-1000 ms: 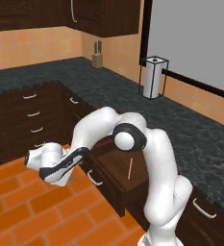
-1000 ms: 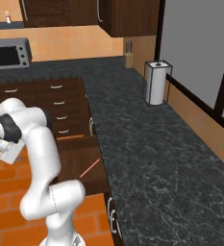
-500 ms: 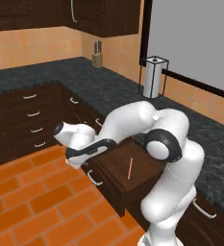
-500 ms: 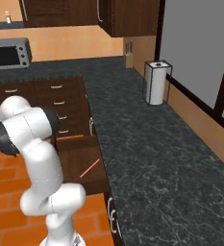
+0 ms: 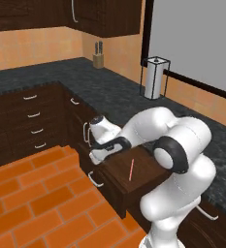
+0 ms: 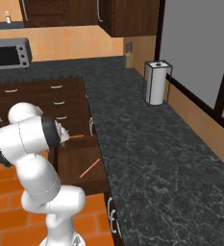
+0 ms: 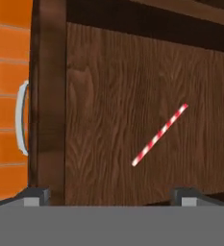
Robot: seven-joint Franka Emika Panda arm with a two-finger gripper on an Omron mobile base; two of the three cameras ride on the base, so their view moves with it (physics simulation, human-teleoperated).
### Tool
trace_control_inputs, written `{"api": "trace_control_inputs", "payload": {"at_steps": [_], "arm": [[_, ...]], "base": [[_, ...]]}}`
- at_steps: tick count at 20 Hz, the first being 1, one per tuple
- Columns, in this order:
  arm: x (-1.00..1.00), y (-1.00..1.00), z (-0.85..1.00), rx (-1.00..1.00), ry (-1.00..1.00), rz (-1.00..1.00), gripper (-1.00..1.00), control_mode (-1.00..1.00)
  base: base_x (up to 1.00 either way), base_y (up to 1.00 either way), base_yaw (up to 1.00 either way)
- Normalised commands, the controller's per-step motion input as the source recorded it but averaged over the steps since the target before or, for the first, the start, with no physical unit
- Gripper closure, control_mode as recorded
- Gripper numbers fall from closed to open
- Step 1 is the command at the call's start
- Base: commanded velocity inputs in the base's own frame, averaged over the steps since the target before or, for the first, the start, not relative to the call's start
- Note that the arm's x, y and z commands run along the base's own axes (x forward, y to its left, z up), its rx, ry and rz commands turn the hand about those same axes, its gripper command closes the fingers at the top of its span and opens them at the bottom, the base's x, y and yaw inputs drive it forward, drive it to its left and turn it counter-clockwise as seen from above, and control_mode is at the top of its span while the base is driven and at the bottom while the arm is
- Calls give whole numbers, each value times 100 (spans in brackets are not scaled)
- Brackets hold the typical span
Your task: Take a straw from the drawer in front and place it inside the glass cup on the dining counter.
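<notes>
The drawer (image 5: 139, 176) stands pulled out, reddish-brown inside, its curved pale handle (image 5: 95, 180) on the front. A red-and-white striped straw (image 5: 131, 169) lies loose on the drawer's floor (image 7: 108, 120), also seen as the straw (image 7: 160, 135) and the straw (image 6: 90, 168). My gripper (image 5: 98, 155) hovers over the drawer's far-left end, pointing down into it. It is open, the fingertips (image 7: 34, 194) set wide apart with nothing between them, and the straw is above and right of their middle in the hand view. The glass cup and dining counter are out of view.
Black speckled worktop (image 6: 147, 144) runs along the right, carrying a white cylinder in a wire frame (image 5: 153, 77) and a knife block (image 5: 99, 59). Dark cabinet drawers (image 5: 32, 121) stand at the left. Orange tiled floor (image 5: 37, 193) lies in front. A toaster oven (image 6: 7, 53) sits at the back.
The arm has swung from over the tiled floor at the left towards the drawer; the hand now hangs over the open drawer. The jaws stayed open.
</notes>
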Motion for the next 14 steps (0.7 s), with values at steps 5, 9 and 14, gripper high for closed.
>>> {"api": "trace_control_inputs", "payload": {"at_steps": [5,9,14], "arm": [[44,-36,-63,21,15,0,-100,-100],[36,-16,-67,17,7,0,-100,-100],[34,3,-59,11,10,0,-100,-100]], "base": [[0,0,0],[0,0,0],[0,0,0]]}}
